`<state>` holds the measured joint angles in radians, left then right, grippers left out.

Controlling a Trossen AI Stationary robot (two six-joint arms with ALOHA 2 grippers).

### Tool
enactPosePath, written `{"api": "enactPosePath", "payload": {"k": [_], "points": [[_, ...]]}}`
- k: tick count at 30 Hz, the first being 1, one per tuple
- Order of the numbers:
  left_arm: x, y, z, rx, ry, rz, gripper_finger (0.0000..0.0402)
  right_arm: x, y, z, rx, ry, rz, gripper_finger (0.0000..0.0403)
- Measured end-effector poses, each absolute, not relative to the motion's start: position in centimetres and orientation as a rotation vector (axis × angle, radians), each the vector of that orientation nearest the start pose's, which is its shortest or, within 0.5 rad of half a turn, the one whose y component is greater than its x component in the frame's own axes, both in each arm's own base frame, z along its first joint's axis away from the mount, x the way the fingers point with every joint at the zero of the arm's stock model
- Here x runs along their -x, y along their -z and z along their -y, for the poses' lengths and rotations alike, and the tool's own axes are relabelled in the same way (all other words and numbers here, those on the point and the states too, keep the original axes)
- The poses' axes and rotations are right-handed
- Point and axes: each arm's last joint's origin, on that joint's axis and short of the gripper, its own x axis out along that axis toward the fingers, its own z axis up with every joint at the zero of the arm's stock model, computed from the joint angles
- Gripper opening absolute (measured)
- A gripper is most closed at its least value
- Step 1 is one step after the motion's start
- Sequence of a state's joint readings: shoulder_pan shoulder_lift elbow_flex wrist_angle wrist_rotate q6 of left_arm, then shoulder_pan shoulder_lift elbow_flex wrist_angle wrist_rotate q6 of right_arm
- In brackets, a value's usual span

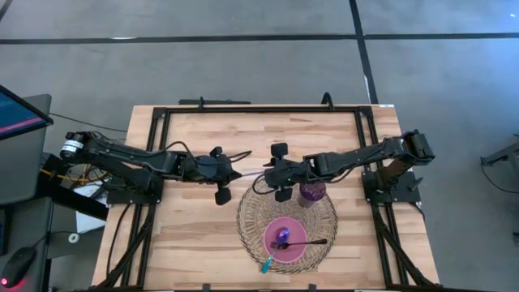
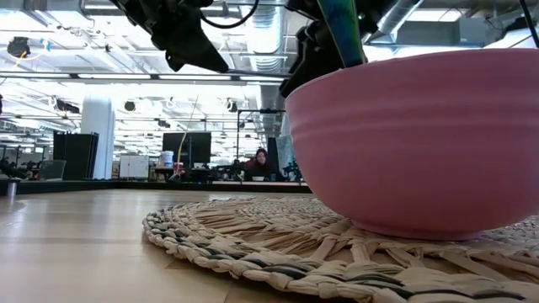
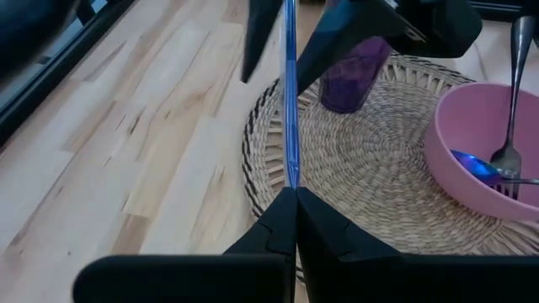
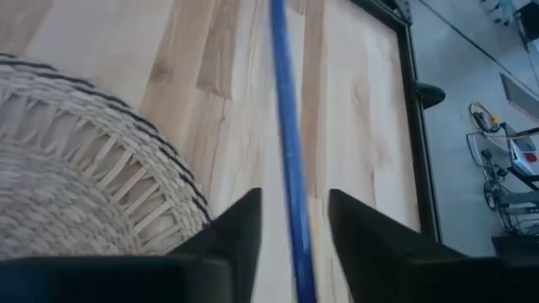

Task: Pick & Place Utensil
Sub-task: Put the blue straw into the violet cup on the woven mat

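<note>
A thin blue utensil hangs in the air between my two grippers, above the far-left rim of the woven mat. My left gripper comes from the table's left and is shut on one end of it. My right gripper faces it from the right and is open. Its two fingers stand on either side of the blue handle with a gap on both sides. In the left wrist view, the right gripper straddles the far end of the utensil. My left gripper pinches the blue utensil's near end between its two shut fingertips. The fingers slant down from the table's left and lie along the handle. The utensil sticks straight out beyond them, lifted clear of table and mat.
A pink bowl sits on the mat's near part and holds a dark fork and a purple spoon with a teal handle. A purple cup stands on the mat beside my right gripper. Bare wood lies left of the mat.
</note>
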<state>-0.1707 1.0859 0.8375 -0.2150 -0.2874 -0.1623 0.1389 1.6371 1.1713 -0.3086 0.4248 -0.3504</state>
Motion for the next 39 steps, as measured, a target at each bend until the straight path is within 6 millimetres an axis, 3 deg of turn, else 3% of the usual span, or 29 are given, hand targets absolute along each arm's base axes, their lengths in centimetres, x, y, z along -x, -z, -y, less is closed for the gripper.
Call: {"api": "enactPosePath", "payload": {"k": [5,10,29,39], "points": [[-23.26,-29.23,3.18,0.054,-0.151,-0.441,0.0003,-34.83,-24.42,-3.8,0.552,0.137,-0.796,0.0054],[-23.26,-29.23,3.17,0.056,-0.152,-0.44,0.0004,-34.82,-24.4,-3.79,0.552,0.137,-0.797,0.0007],[-23.27,-29.23,3.17,0.058,-0.152,-0.44,0.0011,-34.82,-24.42,-3.82,0.549,0.138,-0.794,0.0001],[-23.34,-29.48,2.9,0.036,-0.251,-0.403,0.0078,-34.82,-24.43,-3.82,0.515,0.151,-0.789,0.0001]]}}
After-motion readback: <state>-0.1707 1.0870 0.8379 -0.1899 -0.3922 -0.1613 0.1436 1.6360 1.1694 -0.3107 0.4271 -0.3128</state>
